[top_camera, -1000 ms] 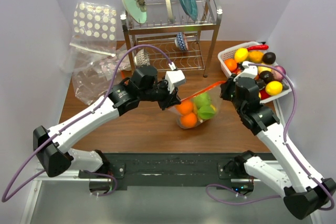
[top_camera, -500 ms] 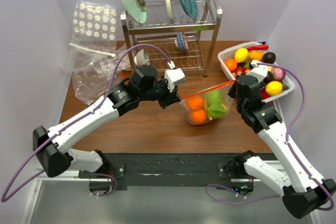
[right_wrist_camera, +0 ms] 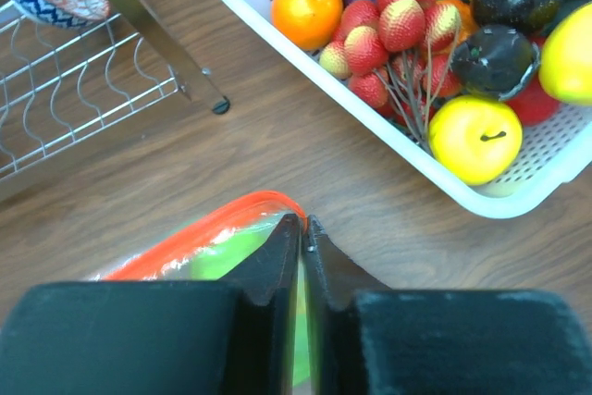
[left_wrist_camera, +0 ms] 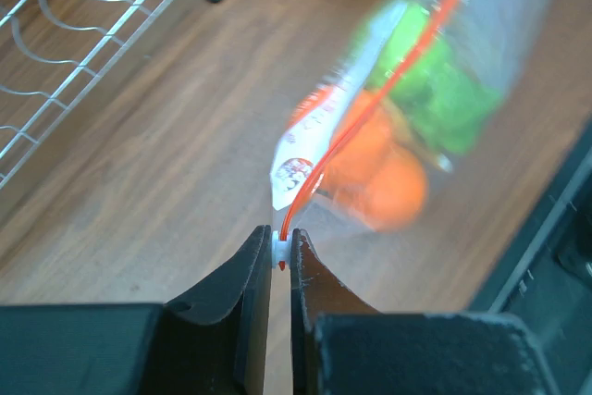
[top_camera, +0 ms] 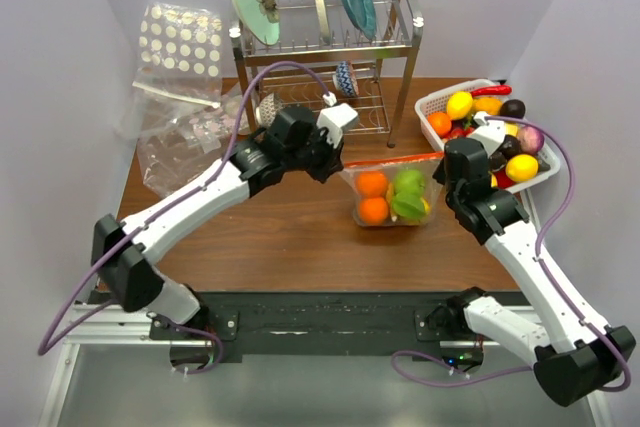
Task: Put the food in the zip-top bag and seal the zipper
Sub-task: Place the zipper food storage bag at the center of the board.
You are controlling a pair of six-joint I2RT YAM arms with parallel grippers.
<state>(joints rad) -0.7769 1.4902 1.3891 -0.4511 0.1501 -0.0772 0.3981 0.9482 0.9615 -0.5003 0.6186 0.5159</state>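
Observation:
The zip-top bag (top_camera: 392, 195) hangs upright over the table between my two grippers, holding two orange fruits (top_camera: 372, 197) and green food (top_camera: 408, 195). Its orange-red zipper (top_camera: 392, 159) is stretched straight along the top. My left gripper (top_camera: 337, 159) is shut on the white slider (left_wrist_camera: 279, 247) at the zipper's left end; the bag (left_wrist_camera: 398, 108) shows blurred beyond it. My right gripper (top_camera: 441, 160) is shut on the bag's right corner, pinching the zipper end (right_wrist_camera: 277, 208).
A white basket (top_camera: 432, 99) of toy fruit sits at the right, also in the right wrist view (right_wrist_camera: 370, 90). A metal dish rack (top_camera: 325, 57) with plates stands behind. Clear dotted bags (top_camera: 175, 97) lie at the back left.
Both grippers moved apart, pulling the zipper straight and level. The bag shifted right and away. The left gripper stayed at the zipper's left end.

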